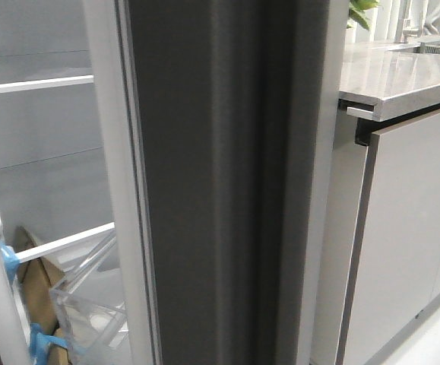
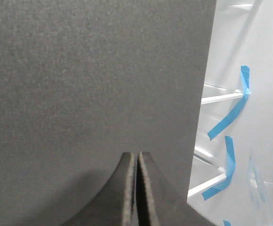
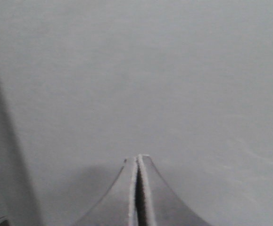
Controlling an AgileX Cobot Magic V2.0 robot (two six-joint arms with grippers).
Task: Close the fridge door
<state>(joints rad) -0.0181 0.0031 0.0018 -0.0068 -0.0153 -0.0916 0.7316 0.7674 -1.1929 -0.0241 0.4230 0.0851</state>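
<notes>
Most of the front view is taken up by the fridge door point(image 1: 220, 182), a tall matte dark grey slab seen edge-on, with a vertical recessed groove running down its thick edge and a pale strip along each side. It stands open, swung out toward the camera, so that the white inner lining point(image 1: 45, 152) shows to its left with white shelf rails, a clear plastic bin point(image 1: 90, 304) low down and bits of blue tape point(image 1: 41, 338) near the bottom corner. To the door's right sits a glossy light grey cabinet point(image 1: 402, 243) under a pale countertop point(image 1: 394, 76), with green leaves just visible at the far top. In the left wrist view the dark grey door face fills the frame close up, and beside it the white lining carries more blue tape strips point(image 2: 228, 115). The left gripper point(image 2: 137, 188) has its fingers pressed together, its tips near that dark face; contact cannot be told. The right gripper point(image 3: 137, 188) is likewise closed with nothing between its fingers, facing a plain light grey surface point(image 3: 136, 70).
</notes>
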